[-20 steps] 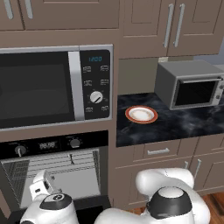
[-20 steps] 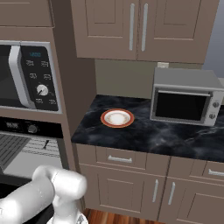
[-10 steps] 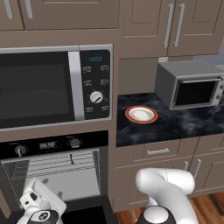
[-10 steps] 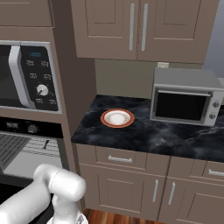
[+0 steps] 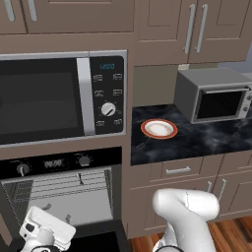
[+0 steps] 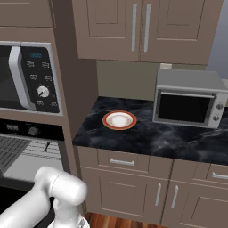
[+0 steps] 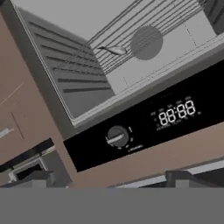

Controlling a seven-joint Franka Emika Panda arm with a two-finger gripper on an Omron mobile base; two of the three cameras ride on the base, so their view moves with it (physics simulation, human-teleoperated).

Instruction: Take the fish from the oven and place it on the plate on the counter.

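The oven (image 5: pixel 64 192) stands open below the microwave, its wire racks showing. The fish (image 7: pixel 114 50), tiny, slender and dark grey, lies on a rack deep inside; it is a small dark speck in the base views (image 5: pixel 81 178) (image 6: pixel 46 147). My gripper (image 5: pixel 56 214) hangs low in front of the oven mouth, well short of the fish. Its fingertips (image 7: pixel 33 177) stand wide apart with nothing between them, so it is open (image 7: pixel 109 181). The plate (image 5: pixel 159 129) (image 6: pixel 119 120), white with an orange-red rim, sits bare on the black marbled counter (image 5: pixel 206 140) (image 6: pixel 156 138).
A big silver-black microwave (image 5: pixel 59 98) sits above the oven's knob and display panel (image 7: pixel 144 124). A grey toaster oven (image 5: pixel 214 96) (image 6: pixel 189 104) stands on the counter right of the plate. The dropped oven door (image 5: pixel 98 241) lies under my hand. Brown drawers (image 6: pixel 122 162) are below the counter.
My hand has sunk lower in front of the oven opening, and the arm's elbow has swung with it. The fish and plate have not moved.
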